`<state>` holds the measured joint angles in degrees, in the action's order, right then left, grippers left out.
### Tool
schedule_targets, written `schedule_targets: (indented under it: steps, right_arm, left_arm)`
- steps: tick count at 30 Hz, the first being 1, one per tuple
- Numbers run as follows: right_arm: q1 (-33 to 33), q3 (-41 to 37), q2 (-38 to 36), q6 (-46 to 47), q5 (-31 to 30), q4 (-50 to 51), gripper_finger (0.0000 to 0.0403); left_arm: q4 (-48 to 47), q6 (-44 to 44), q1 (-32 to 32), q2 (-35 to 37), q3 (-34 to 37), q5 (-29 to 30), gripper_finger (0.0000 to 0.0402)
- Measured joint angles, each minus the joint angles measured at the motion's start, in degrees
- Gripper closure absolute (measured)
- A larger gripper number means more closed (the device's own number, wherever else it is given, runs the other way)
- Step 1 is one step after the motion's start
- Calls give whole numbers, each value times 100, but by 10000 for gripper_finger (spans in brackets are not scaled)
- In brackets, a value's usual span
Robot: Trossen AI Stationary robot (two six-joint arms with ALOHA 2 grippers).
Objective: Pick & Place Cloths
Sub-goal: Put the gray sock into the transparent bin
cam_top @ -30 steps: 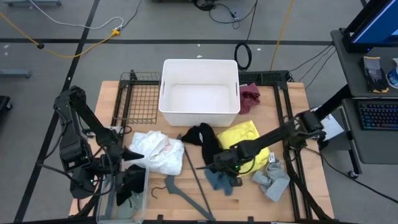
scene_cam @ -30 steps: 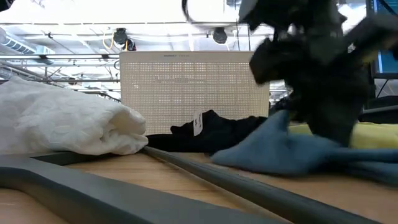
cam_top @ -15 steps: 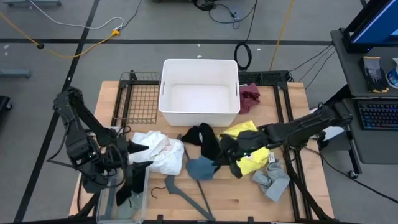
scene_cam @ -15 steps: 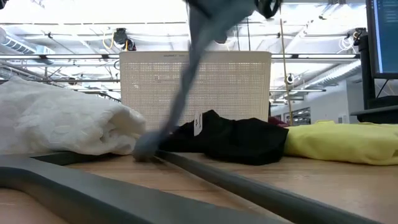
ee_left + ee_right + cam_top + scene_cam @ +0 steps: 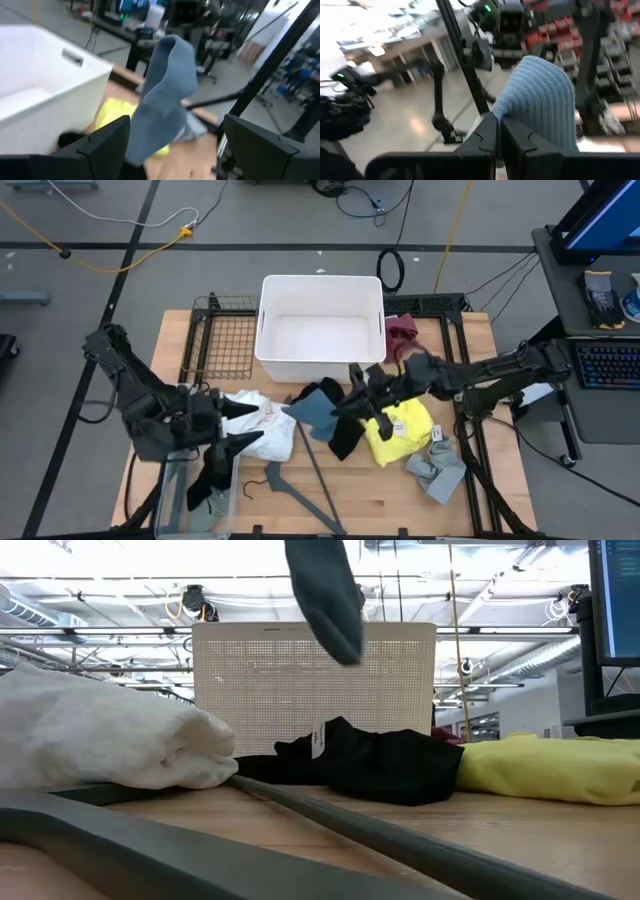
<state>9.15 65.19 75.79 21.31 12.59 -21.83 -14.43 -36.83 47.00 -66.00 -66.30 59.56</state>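
Note:
My right gripper (image 5: 352, 398) reaches in from the table's right and is shut on the teal-blue cloth (image 5: 310, 408), in front of the white bin (image 5: 320, 330). In the low view the cloth (image 5: 325, 595) hangs well above the table. My left gripper (image 5: 238, 426) stands open over the left part of the white cloth (image 5: 258, 425). The black cloth (image 5: 338, 430), yellow cloth (image 5: 400, 430) and grey cloth (image 5: 440, 465) lie on the table. The maroon cloth (image 5: 403, 332) lies by the bin's right wall. My right gripper pinches a bunched part of the teal-blue cloth (image 5: 520, 112) between its two shut fingers (image 5: 487, 137). The fingers come nearly level from the table's right. The cloth is lifted clear of the table and hangs below the fingers (image 5: 335, 630).
A grey clothes hanger (image 5: 310, 480) lies on the near middle of the table. A clear bin (image 5: 200, 500) sits at the near left corner, and a wire rack (image 5: 225, 335) is left of the white bin. Bare wood shows along the near edge.
My right gripper rose from the table with the teal-blue cloth and swung toward the far edge and the white bin. The cloth's tail trailed on the table half a second ago and now hangs clear. My left gripper moved slightly right, toward the white cloth.

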Motion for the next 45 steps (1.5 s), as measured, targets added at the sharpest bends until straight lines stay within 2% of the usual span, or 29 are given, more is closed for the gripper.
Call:
schedule_targets:
  steps: [3,6,11,16,22,29,36,45]
  right_arm:
    - [-187,0,-7,28,299,-452,402]
    - [-339,0,-4,174,592,-787,403]
    - [-612,2,-7,524,994,-1139,403]
    - [-884,2,-7,841,1293,-1312,403]
    - [-1047,4,-7,1097,1541,-1357,403]
    - [-1069,9,51,1356,1787,-1436,403]
    - [-1069,11,290,1614,1925,-1704,403]
    - [-1088,11,460,1617,1974,-1870,403]
  left_arm:
    - [825,422,-240,2,0,-1,78]
    - [1309,486,-474,2,0,1,78]
    - [1514,465,-813,0,0,-71,78]
    - [1585,-89,-1173,-50,0,-276,78]
    - [2006,-562,-1576,-256,2,-719,78]
    - [2495,-705,-1988,-543,2,-1185,78]
    - [2836,-685,-2380,-855,2,-1838,78]
    - [3268,-1096,-2731,-1311,2,-2798,78]
